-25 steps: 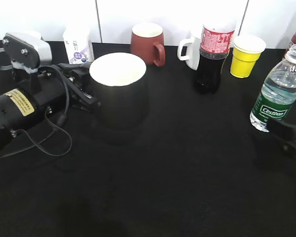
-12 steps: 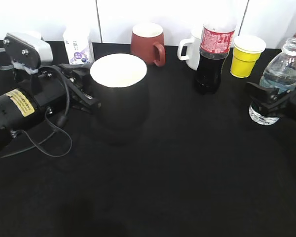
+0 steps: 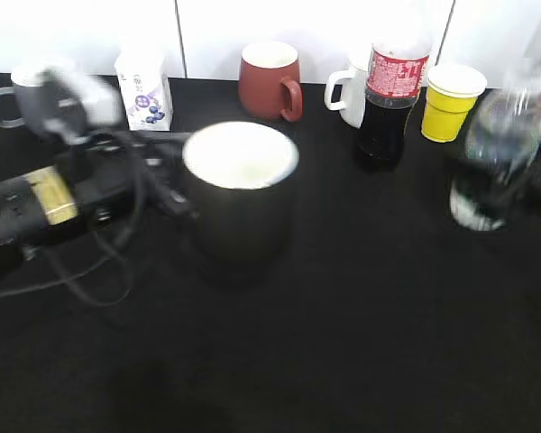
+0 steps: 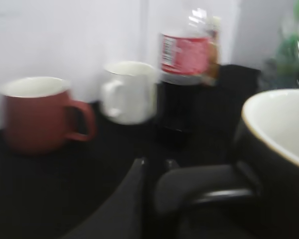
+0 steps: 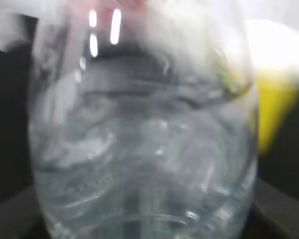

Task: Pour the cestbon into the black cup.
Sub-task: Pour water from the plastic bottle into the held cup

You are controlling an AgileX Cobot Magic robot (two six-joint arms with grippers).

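The black cup (image 3: 239,203), white inside, is held upright above the middle left of the black table. My left gripper (image 3: 167,185) is shut on its loop handle (image 4: 204,186), and the cup's rim also shows at the right of the left wrist view (image 4: 279,129). The cestbon (image 3: 489,158) is a blurred clear bottle at the far right, upright or nearly so. It fills the right wrist view (image 5: 144,139). My right gripper (image 3: 505,185) is closed round its lower body. Its label and cap are too blurred to make out.
Along the back edge stand a milk carton (image 3: 142,90), a red-brown mug (image 3: 269,81), a white mug (image 3: 347,90), a dark cola bottle (image 3: 392,95) and a yellow paper cup (image 3: 451,101). A grey mug (image 3: 13,95) is behind my left arm.
My left gripper has carried the black cup to the right and slightly nearer. My right gripper came in around the cestbon and the bottle now moves with it, blurred.
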